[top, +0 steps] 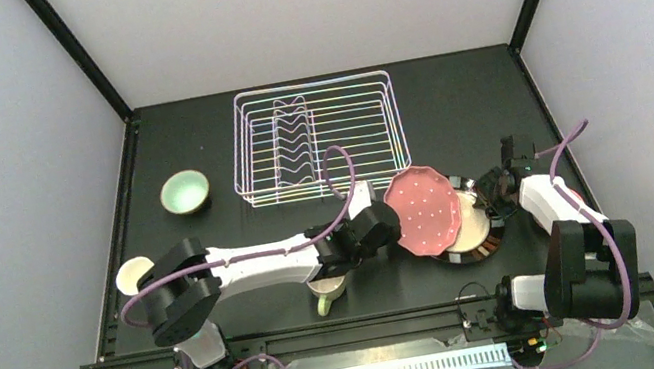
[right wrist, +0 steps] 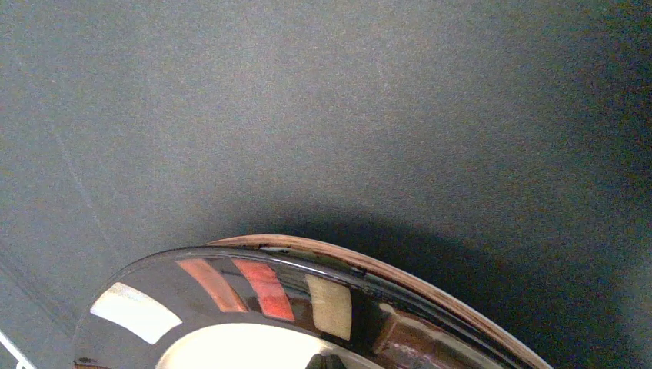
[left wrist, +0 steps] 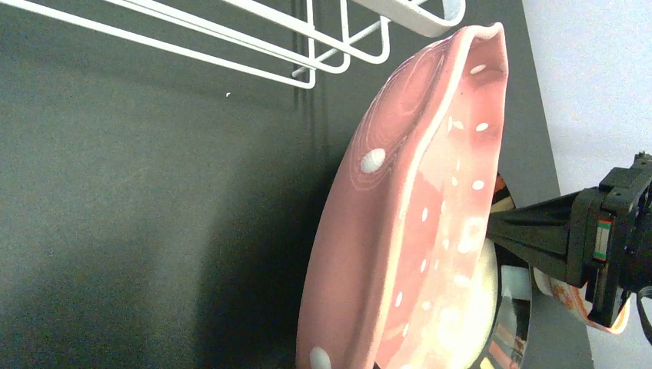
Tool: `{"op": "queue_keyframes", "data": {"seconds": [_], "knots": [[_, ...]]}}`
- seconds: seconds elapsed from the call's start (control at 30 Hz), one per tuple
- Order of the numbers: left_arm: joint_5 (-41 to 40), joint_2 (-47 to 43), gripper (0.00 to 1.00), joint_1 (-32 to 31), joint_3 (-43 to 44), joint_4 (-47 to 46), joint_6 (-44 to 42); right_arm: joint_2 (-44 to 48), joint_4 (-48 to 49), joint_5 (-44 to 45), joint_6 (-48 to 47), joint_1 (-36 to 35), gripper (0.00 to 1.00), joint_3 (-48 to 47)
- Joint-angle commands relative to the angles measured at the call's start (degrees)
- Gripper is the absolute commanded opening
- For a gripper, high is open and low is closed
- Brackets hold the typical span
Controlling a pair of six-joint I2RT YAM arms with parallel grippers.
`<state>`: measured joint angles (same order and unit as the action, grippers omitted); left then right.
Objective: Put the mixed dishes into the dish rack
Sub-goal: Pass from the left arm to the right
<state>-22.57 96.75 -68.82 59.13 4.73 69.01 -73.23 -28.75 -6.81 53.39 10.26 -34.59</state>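
Plate in question: the pink dotted plate (top: 423,211) is right of centre on the table (top: 193,137), just in front of the dish rack's (top: 307,85) near right corner. It is tilted up on edge, with its lower right rim over the dark-rimmed plate (top: 485,240), which lies flat. From above, its dotted face turns upward and to the right. In the left wrist view it is nearly edge-on, its long axis running from the bottom of the frame up toward the rack corner.

The left gripper (top: 391,224) meets the plate's left rim and appears clamped on it (its fingers fall outside its own camera's frame). The left arm is folded at the elbow near its base, and its white forearm stretches low and rightward across the table.

The right arm rises from its base, then bends left at the wrist. This brings the right gripper (top: 488,188) in behind the plate's right rim. Whether its jaws are apart or together cannot be told, because its wrist view shows only the glossy dark rim and bare table.

A pale mug (top: 327,296) is half hidden beneath the left forearm. The cream mug (top: 134,275) sits by the left arm's elbow, and the pale-green bowl (top: 185,191) stands left of the rack.
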Motion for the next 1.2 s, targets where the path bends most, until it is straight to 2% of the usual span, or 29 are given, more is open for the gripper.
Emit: {"op": "queue_keyframes", "data": {"seconds": [0.0,1.17], "knots": [[-1.85,-2.07,0.01,-1.30,2.11,3.85,-4.36,-1.14,-1.57,5.05,-1.44,0.20,0.00,1.61],[-8.56,-9.74,0.01,-2.68,10.77,14.36,-17.95,-2.40,0.57,3.91,-3.44,0.20,0.00,0.48]]}}
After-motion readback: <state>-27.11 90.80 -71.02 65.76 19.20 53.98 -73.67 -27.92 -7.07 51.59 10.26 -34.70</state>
